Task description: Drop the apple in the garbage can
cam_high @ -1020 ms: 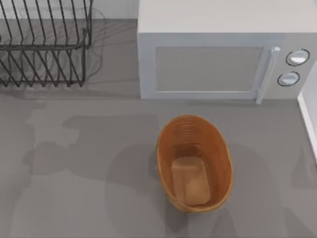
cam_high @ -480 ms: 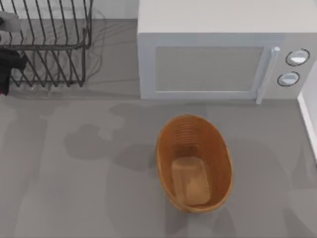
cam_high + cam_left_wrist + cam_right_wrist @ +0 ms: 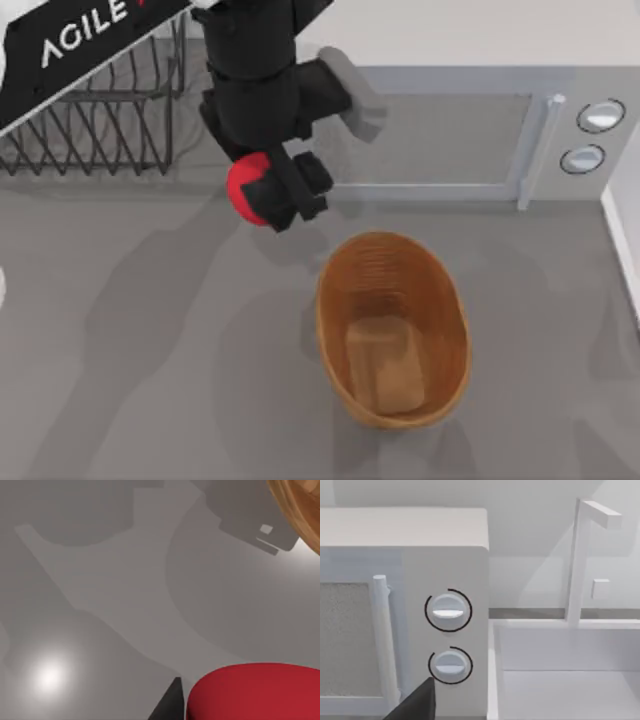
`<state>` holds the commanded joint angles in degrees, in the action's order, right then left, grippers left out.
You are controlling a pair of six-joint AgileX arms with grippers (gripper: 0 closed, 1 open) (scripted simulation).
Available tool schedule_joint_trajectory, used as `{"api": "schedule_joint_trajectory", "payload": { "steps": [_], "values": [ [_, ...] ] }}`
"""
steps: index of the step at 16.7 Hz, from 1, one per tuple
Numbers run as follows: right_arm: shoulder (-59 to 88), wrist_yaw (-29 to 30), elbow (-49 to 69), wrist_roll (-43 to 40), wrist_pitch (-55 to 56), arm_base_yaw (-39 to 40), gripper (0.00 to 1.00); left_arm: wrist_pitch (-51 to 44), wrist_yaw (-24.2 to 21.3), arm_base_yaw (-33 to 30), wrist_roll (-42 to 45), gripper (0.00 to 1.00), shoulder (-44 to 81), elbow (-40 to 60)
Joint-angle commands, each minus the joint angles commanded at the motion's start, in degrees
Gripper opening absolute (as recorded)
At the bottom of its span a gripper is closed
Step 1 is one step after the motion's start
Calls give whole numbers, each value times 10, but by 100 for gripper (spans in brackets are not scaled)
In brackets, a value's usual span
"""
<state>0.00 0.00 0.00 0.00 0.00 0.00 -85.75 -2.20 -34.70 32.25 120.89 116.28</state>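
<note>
The red apple (image 3: 242,188) hangs above the table with my left gripper (image 3: 272,195) shut on it, up and to the left of the garbage can (image 3: 325,310). That can is an oval orange-brown basket standing upright at the table's middle right. In the left wrist view the apple (image 3: 255,692) sits close beside a dark fingertip (image 3: 170,706), and the can's rim (image 3: 300,505) shows at one corner. My right gripper (image 3: 415,707) is parked off to the right, facing the microwave's knobs.
A white-grey microwave (image 3: 430,140) stands behind the can, partly covered by the left arm. A black wire rack (image 3: 90,130) is at the back left. A white sink basin (image 3: 560,680) lies to the right of the microwave.
My left arm has swept in from the far left over the rack, carrying the apple to a spot just up-left of the can. The can has not moved.
</note>
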Motion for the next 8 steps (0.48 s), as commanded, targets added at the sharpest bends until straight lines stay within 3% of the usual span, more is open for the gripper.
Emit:
{"api": "schedule_joint_trajectory", "payload": {
  "steps": [4, 8],
  "values": [
    [0, 0, 0, 0, 0, 0, 100, -21, -3, -132, 58, 0, 35, 65],
    [0, 0, 0, 0, 0, 0, 100, -26, -3, -167, 77, 0, 44, 86]
  ]
}}
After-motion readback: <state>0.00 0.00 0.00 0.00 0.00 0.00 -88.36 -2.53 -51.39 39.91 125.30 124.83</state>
